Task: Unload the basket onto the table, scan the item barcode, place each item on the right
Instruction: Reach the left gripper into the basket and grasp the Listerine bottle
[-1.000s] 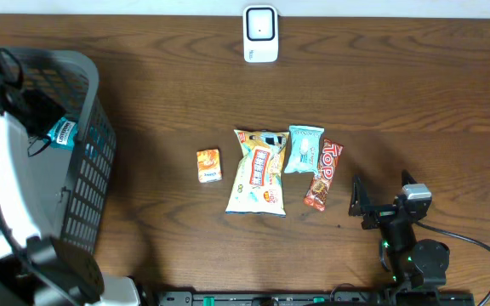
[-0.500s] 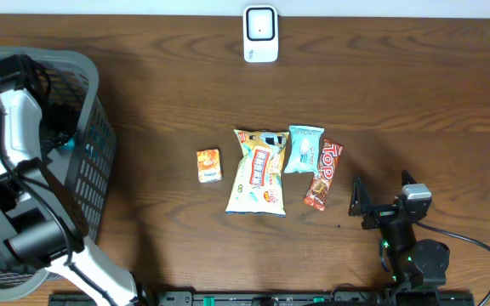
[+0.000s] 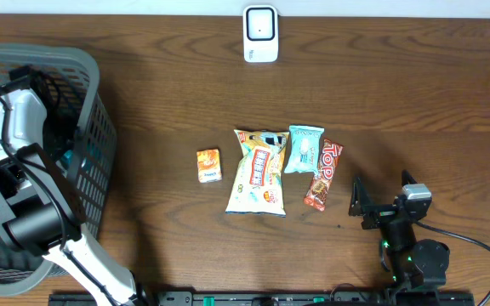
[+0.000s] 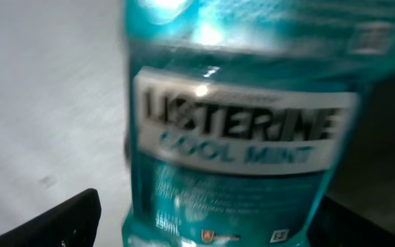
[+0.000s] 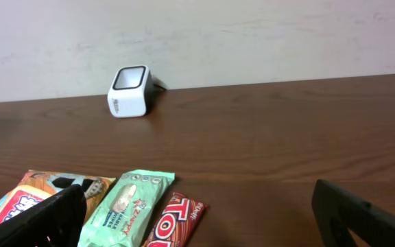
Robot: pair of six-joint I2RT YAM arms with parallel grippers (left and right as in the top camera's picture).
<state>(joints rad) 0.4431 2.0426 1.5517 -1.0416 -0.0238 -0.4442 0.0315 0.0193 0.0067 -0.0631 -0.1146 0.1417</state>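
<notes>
1. We see the left arm [image 3: 24, 115] reaching down into the grey basket [image 3: 94, 93] at the table's left edge. Its wrist camera is filled by a teal mouthwash bottle [image 4: 238, 130] labelled Listerine Cool Mint.
2. The left gripper [image 4: 211, 216] stands wide, its dark fingers [image 4: 67, 219] showing at the two lower corners of the wrist view with the bottle between them. A strip of pale background separates the left finger from the bottle's side; whether the right finger touches the bottle, we cannot tell.
3. From overhead, only a sliver of teal shows through the basket wall beside the arm. The bottle sits inside the basket, well apart from the white scanner [image 3: 260, 34] at the far edge of the wooden table [image 3: 415, 102].
4. The right gripper [image 3: 360, 204] rests near the table's front right, its jaws spread wide with nothing between them, facing the scanner.
5. Four snacks lie mid-table:
   - a small orange packet [image 3: 208, 165] lies apart on the left;
   - a chips bag [image 3: 258, 174] lies near the packet;
   - a pale blue wafer packet [image 3: 304, 149] touches the bag's right edge;
   - a red Top bar [image 3: 323, 176] lies just beside the wafer packet.
</notes>
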